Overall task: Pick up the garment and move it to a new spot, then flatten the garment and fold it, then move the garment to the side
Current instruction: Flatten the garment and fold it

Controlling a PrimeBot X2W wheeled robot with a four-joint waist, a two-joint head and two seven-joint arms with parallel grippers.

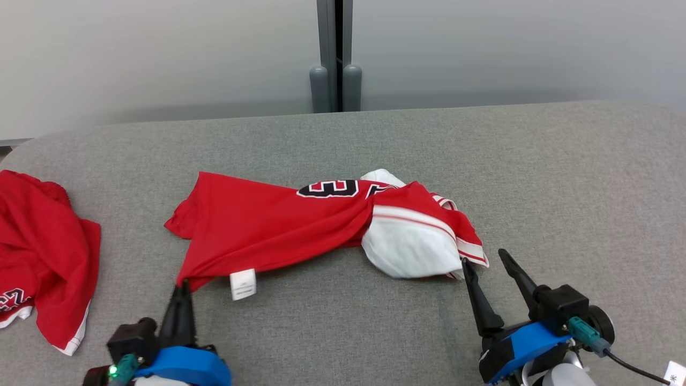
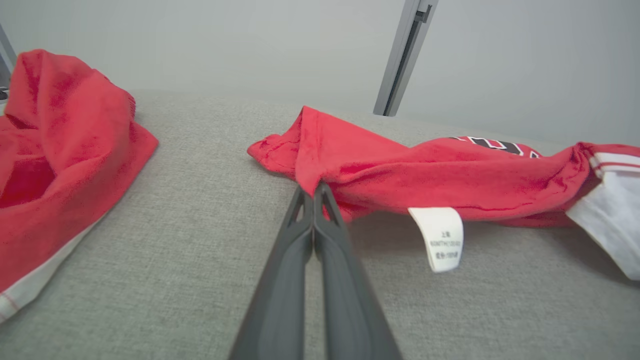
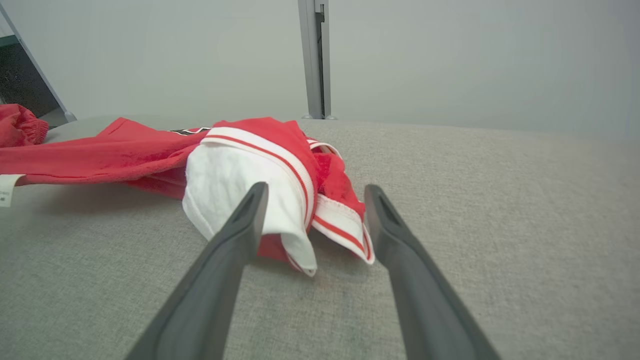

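The garment is a red jersey with a black number, white lining and red-and-white striped trim, lying crumpled in a long strip across the grey surface. My left gripper is shut, its fingertips pinching the garment's near left corner. A white care tag hangs from the hem just right of that corner. My right gripper stands open at the garment's right end, where the striped hem lies just beyond its fingertips without being held.
A second red garment lies bunched at the left edge of the grey padded table. A pale wall with a grey vertical post rises behind the table's far edge. Bare surface stretches to the right and the front.
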